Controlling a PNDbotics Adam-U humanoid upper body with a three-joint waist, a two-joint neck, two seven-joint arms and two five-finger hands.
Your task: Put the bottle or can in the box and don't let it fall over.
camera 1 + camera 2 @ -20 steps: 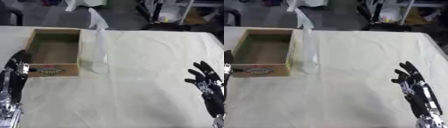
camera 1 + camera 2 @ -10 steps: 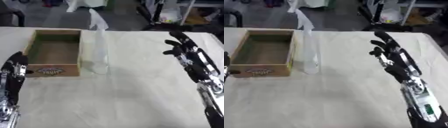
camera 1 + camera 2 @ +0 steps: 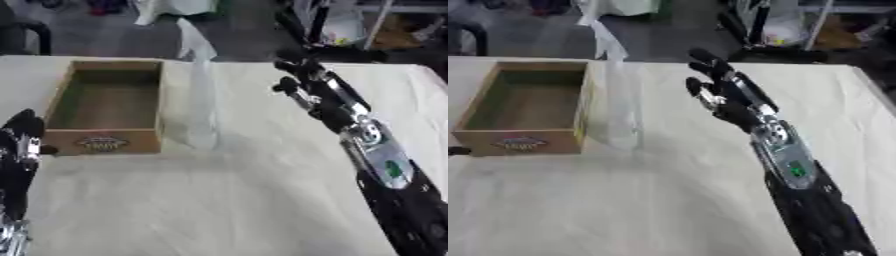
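Observation:
A tall clear bottle (image 3: 200,102) with a pale spray top stands upright on the cloth, just right of the wooden box (image 3: 104,141). The box is open-topped with nothing inside that I can see. My right hand (image 3: 306,82) is stretched out over the table to the right of the bottle, fingers straight and spread, a gap between it and the bottle. My left hand (image 3: 24,135) rests at the lower left beside the box's front corner, fingers up and relaxed, holding nothing.
The table is covered by a cream cloth (image 3: 227,200). Beyond its far edge are a dark chair (image 3: 26,30) and shelving with clutter (image 3: 350,25).
My right arm has swung from the lower right up and left across the table toward the bottle. Bottle and box have stayed in place; my left hand has shifted slightly left.

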